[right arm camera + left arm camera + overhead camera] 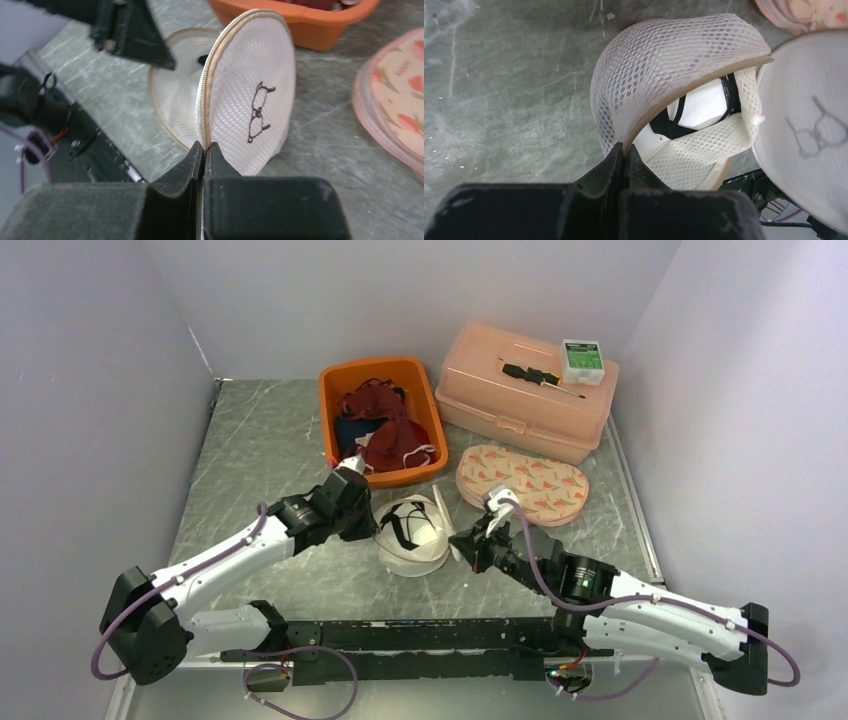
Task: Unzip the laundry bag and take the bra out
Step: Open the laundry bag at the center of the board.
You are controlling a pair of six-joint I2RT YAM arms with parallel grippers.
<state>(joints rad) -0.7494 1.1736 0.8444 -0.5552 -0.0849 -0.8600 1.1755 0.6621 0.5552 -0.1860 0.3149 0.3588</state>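
Note:
The white mesh laundry bag [410,532] lies unzipped in the middle of the table, spread into two dome-shaped halves. My left gripper [625,150] is shut on the tan-trimmed rim of the left half [659,60]. Inside the opening shows the white bra [704,107] with black straps. My right gripper [205,146] is shut on the zipper edge of the other half [250,100], which stands upright and carries a small dark drawing. In the top view the left gripper [372,525] and right gripper [462,545] flank the bag.
An orange bin [328,410] with red and dark garments stands behind the bag. A pink lidded box [500,400] at back right carries a screwdriver [540,376] and a small green-white box [582,360]. A floral pink pouch [522,483] lies right of the bag.

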